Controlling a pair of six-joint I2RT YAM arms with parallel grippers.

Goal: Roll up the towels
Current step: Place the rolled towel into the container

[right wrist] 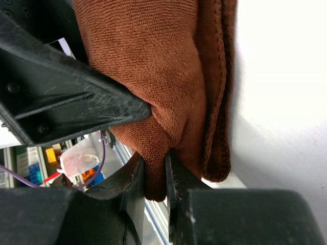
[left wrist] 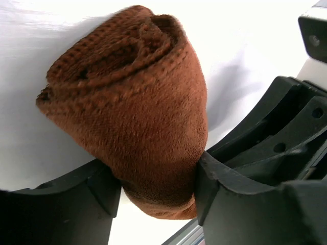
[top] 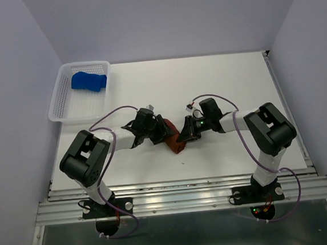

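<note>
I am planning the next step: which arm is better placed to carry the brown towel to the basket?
Probably the left. The left gripper clamps the whole rolled brown towel; the right gripper pinches only a fold. The basket, holding the blue towel, stands at the far left.

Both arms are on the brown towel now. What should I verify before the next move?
1. The left gripper clamps the brown towel: ok.
2. The right gripper pinches the towel's lower edge: ok.
3. Brown towel rolled, spiral end showing in the left wrist view: ok.
4. Roll tight enough to hold once released: cannot tell.
5. The blue towel lies in the basket: ok.
6. Free room in the basket beside it: ok.
</note>
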